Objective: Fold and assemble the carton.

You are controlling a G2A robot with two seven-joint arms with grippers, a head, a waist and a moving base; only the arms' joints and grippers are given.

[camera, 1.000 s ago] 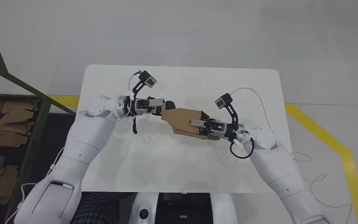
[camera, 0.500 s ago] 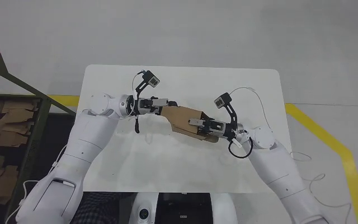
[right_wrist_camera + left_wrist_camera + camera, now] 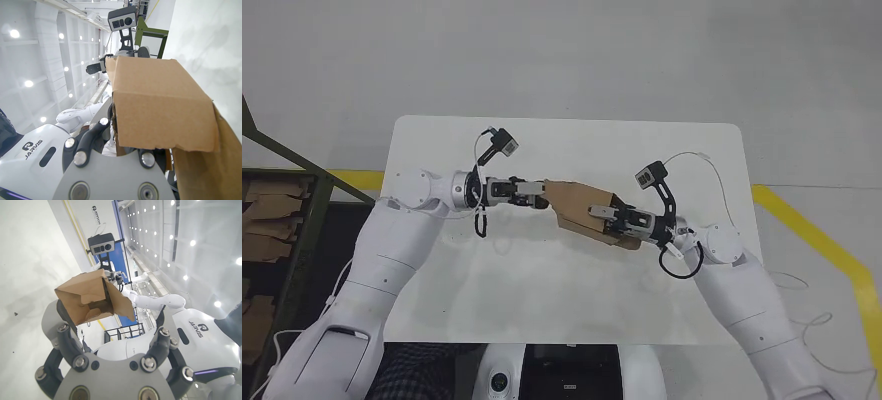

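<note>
A brown carton [image 3: 580,203] hangs above the middle of the white table [image 3: 542,290], partly folded into a box. My right gripper [image 3: 605,214] is shut on the carton's wall at its right end; in the right wrist view the carton [image 3: 160,106] looms close in front of the camera. My left gripper [image 3: 539,196] stands open at the carton's left end. In the left wrist view the carton's open end [image 3: 85,294] faces the camera, with loose flaps, a little ahead of the widely spread fingers [image 3: 64,315]. One left finger [image 3: 93,68] sticks out beside the far flap.
A green rack [image 3: 282,210] with flat cardboard stands off the table's left edge. A yellow line [image 3: 822,230] runs on the floor at the right. Bare table lies in front of and behind the arms.
My right gripper has carried the carton a little to the right. The left gripper followed slightly and stays at the carton's left end.
</note>
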